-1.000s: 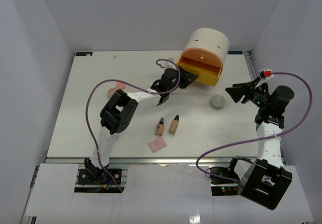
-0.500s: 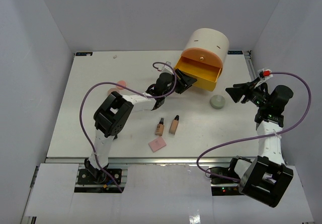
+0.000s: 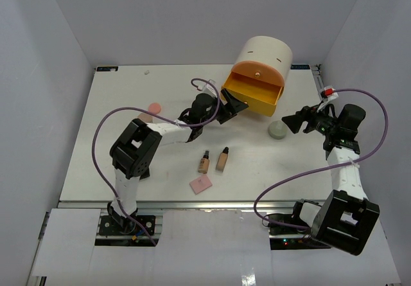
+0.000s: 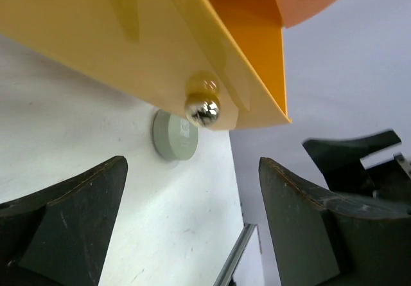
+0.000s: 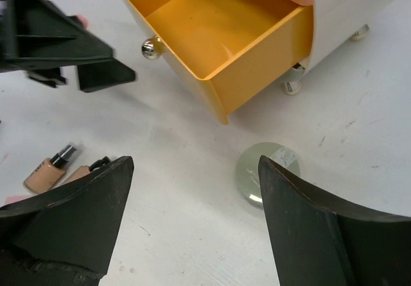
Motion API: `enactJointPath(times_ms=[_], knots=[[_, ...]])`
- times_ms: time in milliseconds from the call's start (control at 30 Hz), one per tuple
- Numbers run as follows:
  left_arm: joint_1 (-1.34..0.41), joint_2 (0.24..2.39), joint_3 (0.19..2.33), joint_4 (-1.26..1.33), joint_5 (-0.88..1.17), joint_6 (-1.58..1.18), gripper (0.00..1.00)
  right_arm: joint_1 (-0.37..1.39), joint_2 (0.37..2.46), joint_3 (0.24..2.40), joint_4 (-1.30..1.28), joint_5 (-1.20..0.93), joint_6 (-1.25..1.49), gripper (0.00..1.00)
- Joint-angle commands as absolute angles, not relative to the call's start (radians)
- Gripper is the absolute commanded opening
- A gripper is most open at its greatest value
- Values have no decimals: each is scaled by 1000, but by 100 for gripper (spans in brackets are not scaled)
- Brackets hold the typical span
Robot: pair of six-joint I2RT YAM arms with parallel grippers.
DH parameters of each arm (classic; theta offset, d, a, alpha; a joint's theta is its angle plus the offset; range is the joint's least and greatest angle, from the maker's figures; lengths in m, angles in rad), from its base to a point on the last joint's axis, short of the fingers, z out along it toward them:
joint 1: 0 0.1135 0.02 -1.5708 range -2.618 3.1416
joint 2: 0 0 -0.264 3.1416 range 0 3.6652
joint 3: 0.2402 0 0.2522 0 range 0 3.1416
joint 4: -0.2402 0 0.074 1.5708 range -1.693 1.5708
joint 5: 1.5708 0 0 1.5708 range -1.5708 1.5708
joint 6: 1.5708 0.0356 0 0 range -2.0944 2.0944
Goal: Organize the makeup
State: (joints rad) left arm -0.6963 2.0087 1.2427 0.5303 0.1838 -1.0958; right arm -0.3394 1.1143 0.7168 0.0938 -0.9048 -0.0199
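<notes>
The makeup lies on the white table [image 3: 115, 157]. Two beige black-capped bottles [image 3: 204, 162] [image 3: 223, 159] sit side by side at the middle, with a flat pink square [image 3: 201, 184] in front of them. A pale green round jar [image 3: 277, 130] [image 5: 268, 170] rests right of the open yellow drawer [image 3: 253, 96] [image 5: 218, 22], which holds nothing. My left gripper [image 3: 234, 101] [image 4: 192, 215] is open just short of the drawer's silver knob [image 4: 202, 109], not touching it. My right gripper [image 3: 289, 120] [image 5: 192, 222] hangs open above the table, the jar by its right finger.
The drawer belongs to a big cream cylinder [image 3: 263, 58] at the back, standing on small feet [image 5: 292, 87]. A small pink round piece [image 3: 154, 108] lies at the left. Purple cables loop over both arms. Grey walls close the table in on three sides.
My left gripper has opened, let go of the drawer knob and backed off to the left. The right gripper has opened wider and moved a little left toward the green jar.
</notes>
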Motion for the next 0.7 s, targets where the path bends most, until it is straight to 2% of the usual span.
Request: enactJointPath(times_ms=[0, 200, 367, 500, 667], knots=[[-685, 1764, 1176, 466, 185, -896, 94, -321, 1164, 820, -81, -778, -169, 86], [-633, 1497, 1180, 151, 255, -545, 98, -239, 1229, 881, -227, -549, -328, 94], [-625, 1322, 1148, -64, 157, -285, 98, -148, 1333, 885, -232, -345, -310, 90], [-623, 1173, 1005, -97, 24, -150, 98, -118, 1450, 909, -230, -267, -171, 90], [-624, 976, 805, -5, -73, -100, 98, -62, 1523, 924, -210, -207, -71, 90]])
